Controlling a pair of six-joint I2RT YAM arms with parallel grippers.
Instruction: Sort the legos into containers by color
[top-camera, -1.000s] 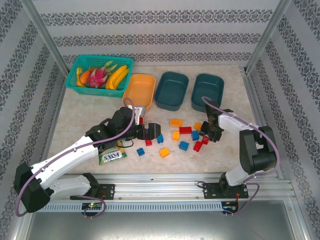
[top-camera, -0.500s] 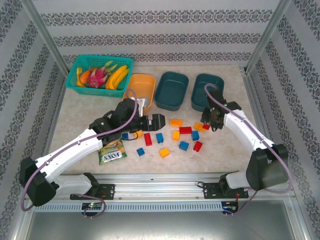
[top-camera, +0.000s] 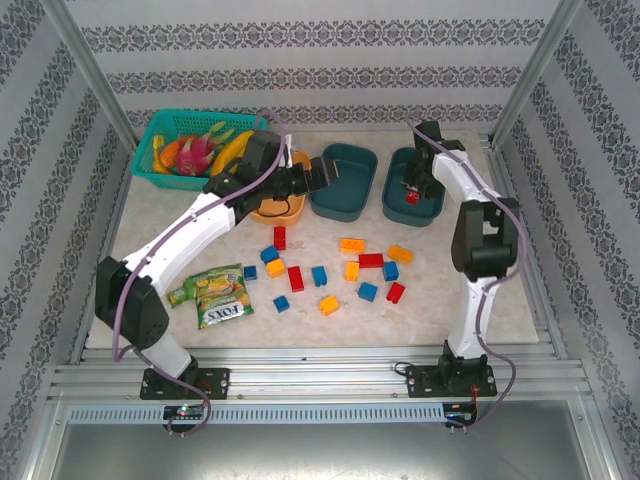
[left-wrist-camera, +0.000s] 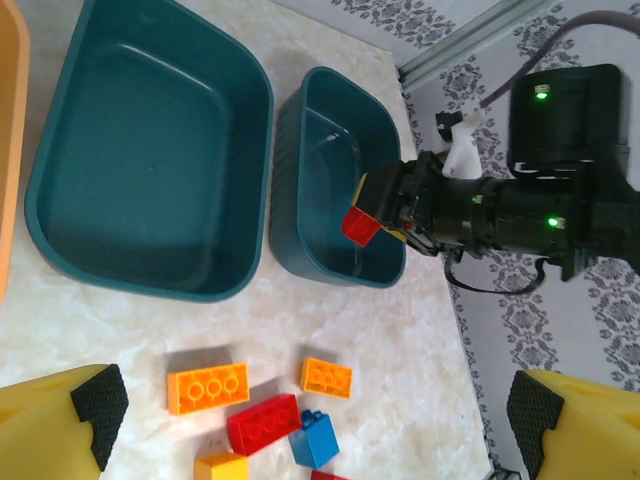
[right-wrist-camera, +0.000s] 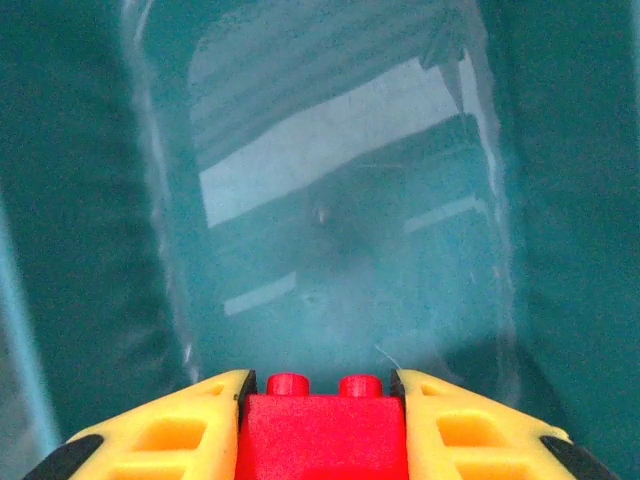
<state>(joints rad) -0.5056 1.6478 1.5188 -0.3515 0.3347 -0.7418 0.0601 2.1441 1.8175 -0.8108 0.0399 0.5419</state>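
Marbled table (top-camera: 400, 322) enclosed by walls of patterned paper (top-camera: 320, 70). Left arm extended far forward; left pincer (top-camera: 322, 172) released, jaws wide, over the left rim of the middle teal tub (top-camera: 350, 190). Right arm reaches above the right teal tub (left-wrist-camera: 330, 130); right pincer (right-wrist-camera: 322, 430) clenched on a red lego (left-wrist-camera: 360, 225), held over that tub's inside. Loose legos (top-camera: 371, 261) lie mid-table. The left arm hides much of the orange tub (top-camera: 270, 208)
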